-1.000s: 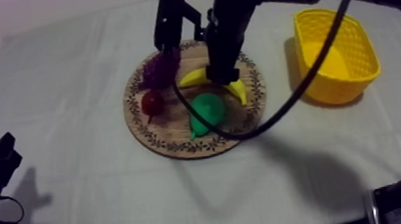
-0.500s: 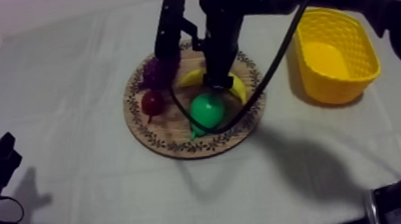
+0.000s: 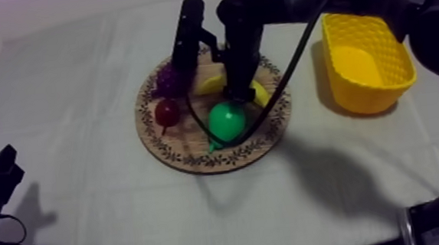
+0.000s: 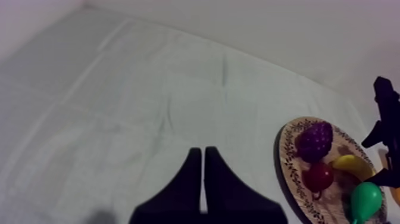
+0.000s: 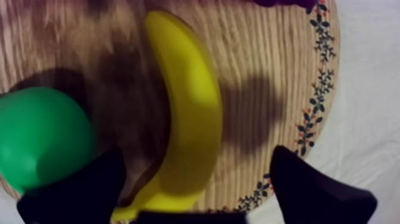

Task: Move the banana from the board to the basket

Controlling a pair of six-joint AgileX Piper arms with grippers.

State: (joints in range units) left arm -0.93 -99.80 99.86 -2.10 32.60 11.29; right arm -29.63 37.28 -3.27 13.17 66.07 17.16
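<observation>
**Asker:** Start at your left. What is that hand doing?

**Robot:** My left gripper (image 4: pixel 203 152) rests low at the table's 8 o'clock edge, well apart from the fruit. Its fingers lie pressed together as a narrow wedge, with nothing between them.

**Asker:** And the banana?

**Robot:** The banana (image 5: pixel 189 113) lies flat on the wooden board (image 3: pixel 184 141), around 1 o'clock from the board's centre. It is smooth and bright yellow, bent in one long curve. The grapes (image 3: pixel 168 79) sit at 10 o'clock and the small red fruit (image 3: pixel 166 111) at 9. The pear (image 3: pixel 228 121) sits just toward 5 o'clock of centre, close beside one end of the banana.

**Asker:** How is your right arm set?

**Robot:** It comes in from 1 o'clock, reaches over the board and turns its wrist downward. My right gripper (image 3: pixel 238 91) hangs over the banana's middle. Its fingers (image 5: pixel 80 187) are spread wide, one on each side of the fruit, and a gap shows beside one finger, so nothing is pinched.

**Asker:** The basket?

**Robot:** The yellow basket (image 3: pixel 352 93) stands at 3 o'clock of the board, apart from it.
</observation>
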